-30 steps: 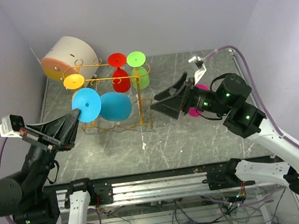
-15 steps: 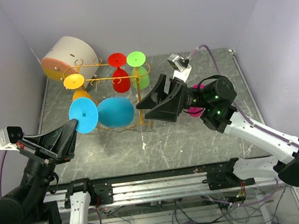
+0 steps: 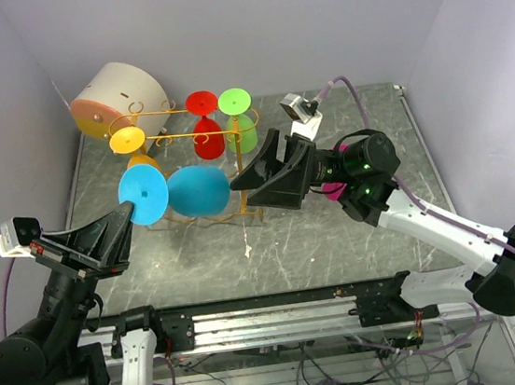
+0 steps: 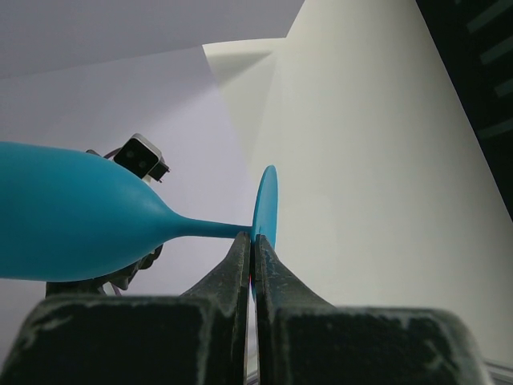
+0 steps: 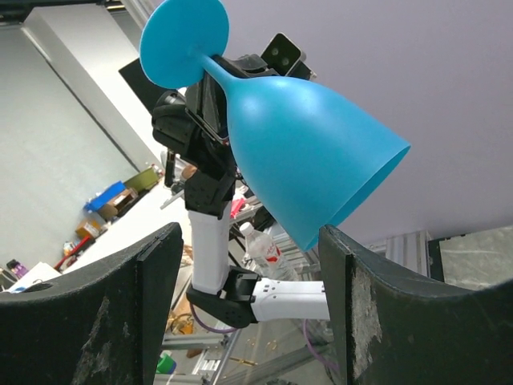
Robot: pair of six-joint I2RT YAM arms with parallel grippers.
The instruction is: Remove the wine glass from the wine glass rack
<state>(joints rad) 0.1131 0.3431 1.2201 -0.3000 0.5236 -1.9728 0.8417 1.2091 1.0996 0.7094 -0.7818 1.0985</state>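
Note:
A blue wine glass [image 3: 197,190] hangs on its side in front of the gold wire wine glass rack [image 3: 236,162], foot to the left. My left gripper [image 3: 129,213] is shut on the edge of its round foot [image 4: 265,207], with the stem and bowl [image 4: 72,212] reaching left in the left wrist view. My right gripper [image 3: 236,188] stands open at the bowl's mouth. In the right wrist view the blue bowl [image 5: 304,144] sits just beyond my right gripper [image 5: 248,241], its rim close to the right finger [image 5: 353,273].
Red [image 3: 205,124], green [image 3: 237,120] and orange [image 3: 129,141] glasses hang upside down on the rack. A white-and-orange drum [image 3: 119,97] lies at the back left. A pink glass [image 3: 337,190] shows behind the right arm. Walls close in on both sides.
My right arm has swung left, bringing its open fingers up to the blue bowl. My left gripper has drawn the blue glass slightly left and toward the near edge.

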